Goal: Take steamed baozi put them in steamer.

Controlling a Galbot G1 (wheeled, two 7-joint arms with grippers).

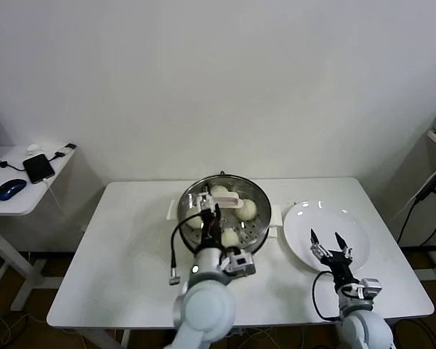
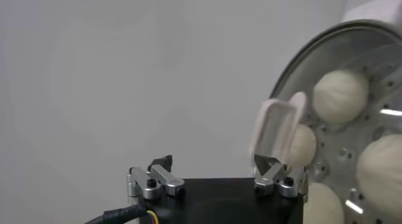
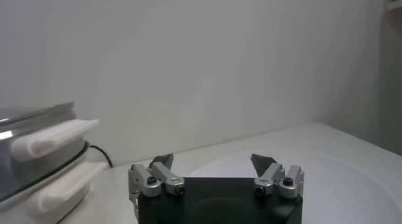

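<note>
Four steamed baozi (image 1: 246,209) lie inside the steamer (image 1: 256,190), which stands at the middle of the desk (image 1: 123,247), toward its far edge; all four rest on the perforated tray, apart from one another as far as the head view allows, though the left arm covers part of the one nearest the pot's left wall. The left tool (image 1: 208,212) hangs over the left part of the steamer with its fingers spread wide and nothing between them; in the left wrist view one fingertip (image 2: 267,163) shows against the tray and the other (image 2: 162,162) against the plain wall behind. A cream handle (image 2: 278,128) lies just right of that tool, on the steamer's closed clear lid. The right tool (image 1: 330,243) is parked over the near part of a flat white plate (image 1: 305,218) at the right side of the desk, its fingers likewise spread wide and holding nothing. The plate carries nothing. A side table (image 1: 18,196) stands off the desk's left edge with a phone (image 1: 38,167) and a mouse (image 1: 10,189) on it.
</note>
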